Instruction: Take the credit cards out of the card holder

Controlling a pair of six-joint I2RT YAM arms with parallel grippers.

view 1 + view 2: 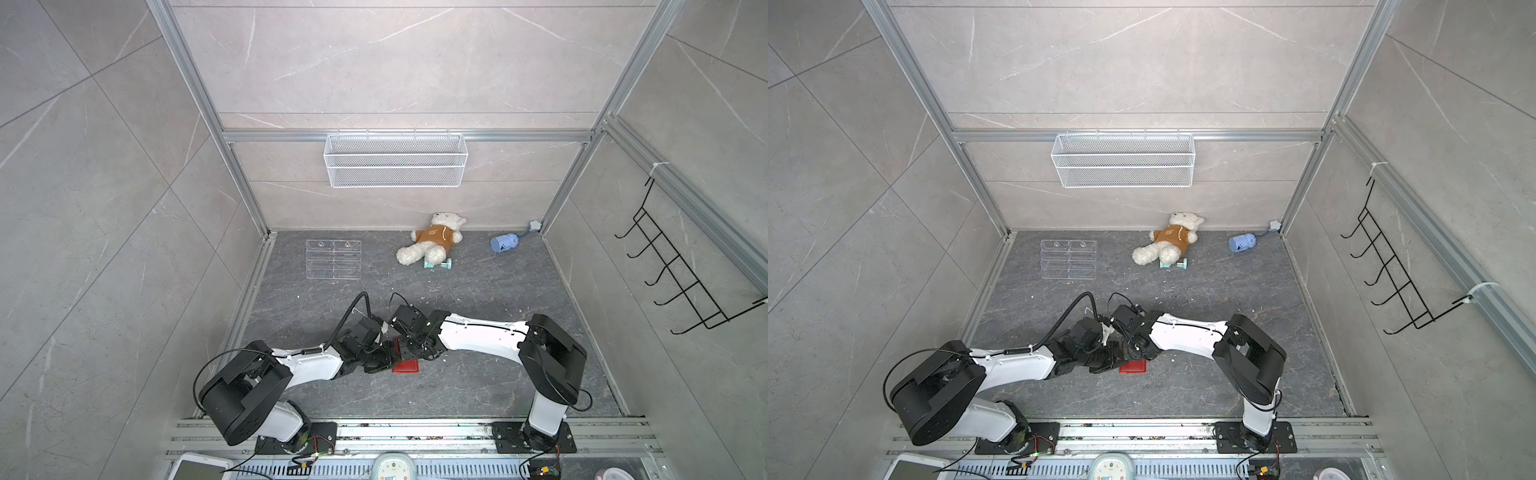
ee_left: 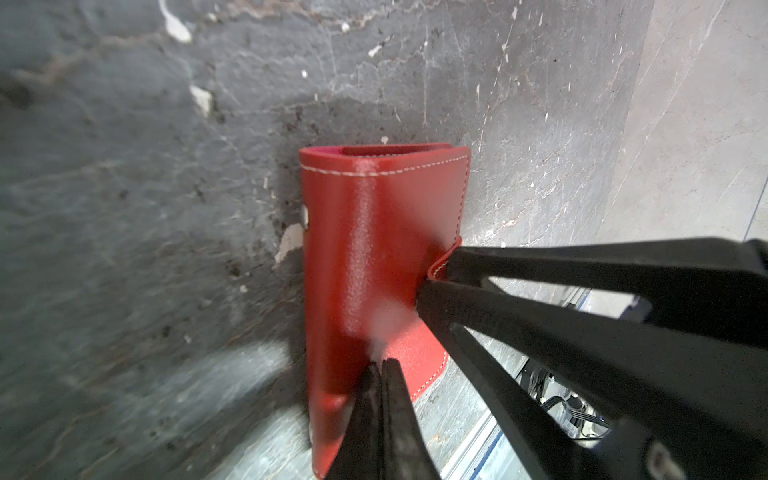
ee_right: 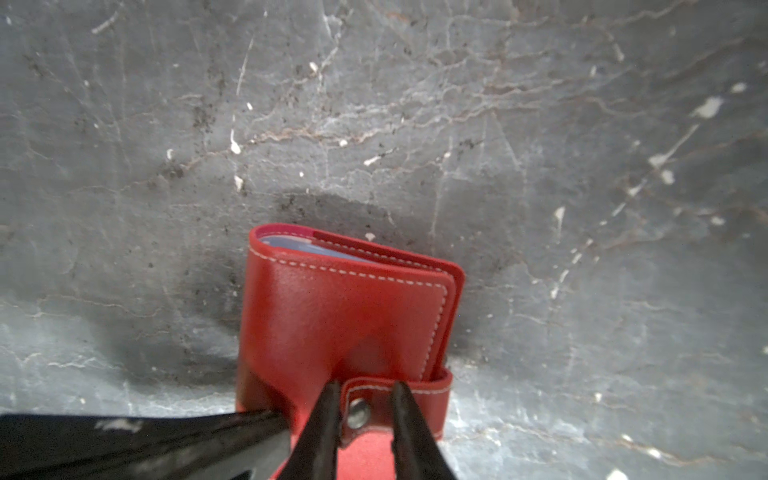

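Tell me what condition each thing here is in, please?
card holder, folded shut, lying on the floor
left end effector, shut, tips on the holder's cover
right end effector, jaws either side of the snap tab end; grip uncertain
teddy bear, lying down
blue bottle, tipped on its side

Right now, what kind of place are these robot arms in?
Probably a robot test booth, dressed like a small room: the walls are panels in an aluminium frame, the arms are bolted to a rail, and a wire basket and hook rack hang on the walls.
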